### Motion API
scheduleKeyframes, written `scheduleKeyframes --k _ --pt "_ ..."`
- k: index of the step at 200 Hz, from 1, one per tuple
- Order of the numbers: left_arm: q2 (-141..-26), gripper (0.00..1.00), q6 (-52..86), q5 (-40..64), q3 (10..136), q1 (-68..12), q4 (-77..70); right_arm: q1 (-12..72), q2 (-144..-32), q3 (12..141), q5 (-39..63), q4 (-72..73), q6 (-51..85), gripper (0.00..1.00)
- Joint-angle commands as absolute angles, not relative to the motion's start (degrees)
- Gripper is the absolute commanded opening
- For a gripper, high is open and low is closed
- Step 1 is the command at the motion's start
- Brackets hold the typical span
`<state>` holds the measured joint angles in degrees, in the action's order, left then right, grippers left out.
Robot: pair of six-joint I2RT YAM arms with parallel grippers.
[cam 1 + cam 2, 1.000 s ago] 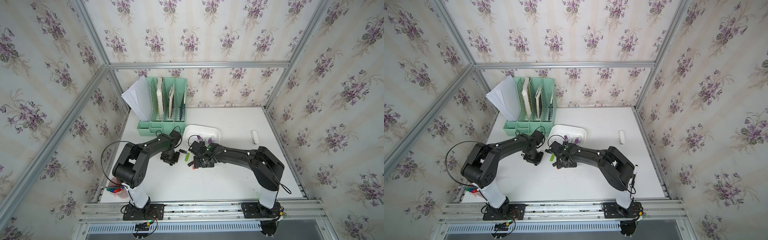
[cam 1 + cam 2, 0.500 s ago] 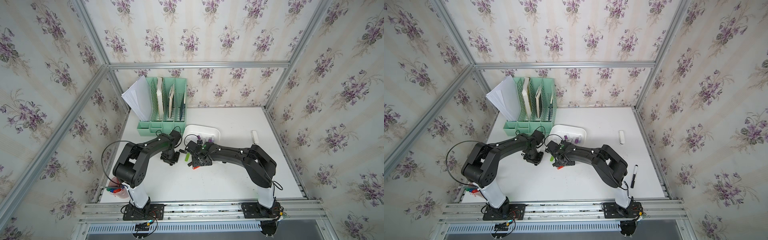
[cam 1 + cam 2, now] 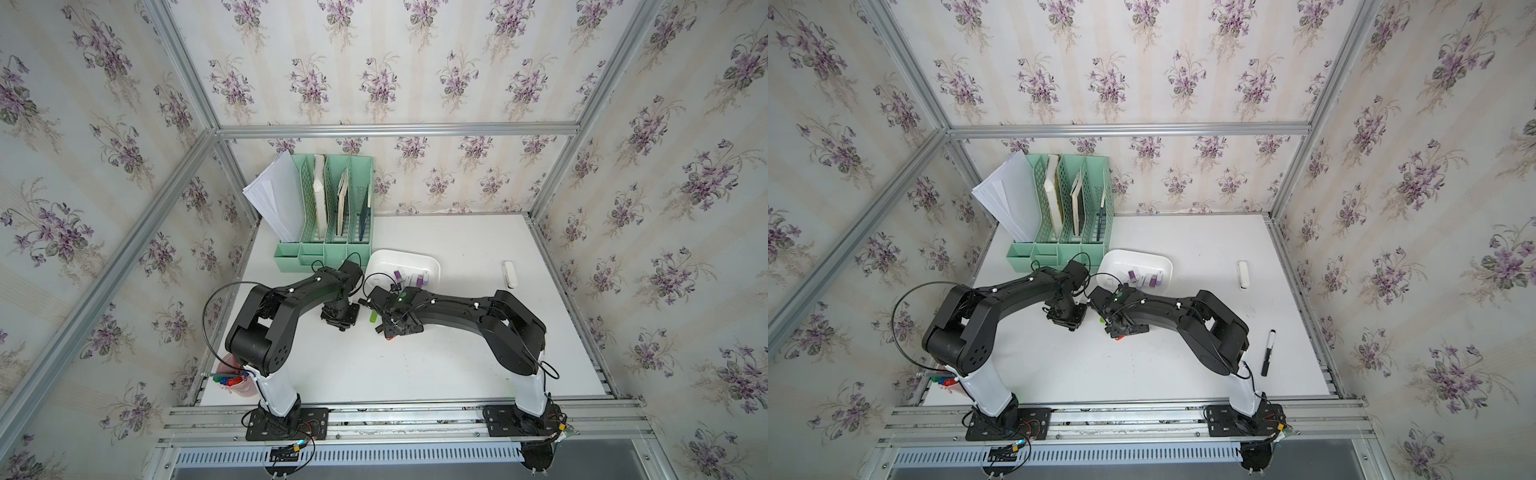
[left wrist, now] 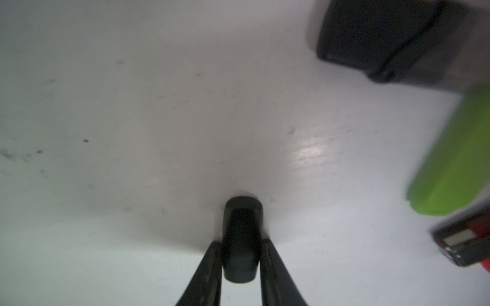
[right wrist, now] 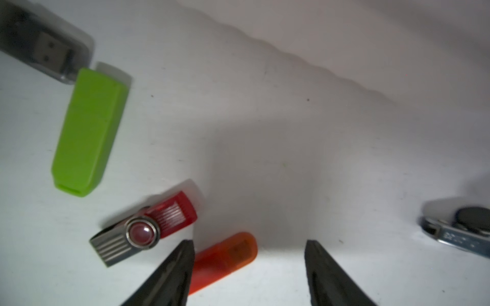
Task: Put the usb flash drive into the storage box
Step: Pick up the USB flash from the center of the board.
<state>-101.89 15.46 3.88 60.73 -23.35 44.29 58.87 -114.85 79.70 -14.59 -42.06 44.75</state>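
Open white tabletop; left claw tight around small black object, right claw apart beside orange drive.

Storage box sits right of file organizer.

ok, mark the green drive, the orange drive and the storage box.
green drive [image 5: 90, 132]: right wrist view, middle of body.
orange drive [image 5: 233, 254]: right wrist view, rounded end.
storage box [image 3: 384, 264]: in a top view, bare inner floor.

1. No text, brand or number is legible on anything.
2. Silver flash drive: faint marks on its metal, too blurred to read.
3. Black marker, at four o'clock on the table: no readable print.
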Motion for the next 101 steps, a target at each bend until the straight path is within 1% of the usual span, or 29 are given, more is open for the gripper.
scheduleKeyframes --k 1,73,101 --pt "-102.52 0.29 15.64 3.87 60.03 -23.3 43.68 59.24 -115.22 79.99 -16.08 -43.81 44.39 0.71" --pt "-102.83 0.29 15.76 4.22 60.03 -23.33 43.59 59.84 -113.51 77.26 -15.44 -44.24 45.14 0.71" --pt "-102.83 0.29 15.74 4.22 59.94 -23.35 43.59 60.03 -112.88 76.59 -14.04 -43.13 45.35 0.67"
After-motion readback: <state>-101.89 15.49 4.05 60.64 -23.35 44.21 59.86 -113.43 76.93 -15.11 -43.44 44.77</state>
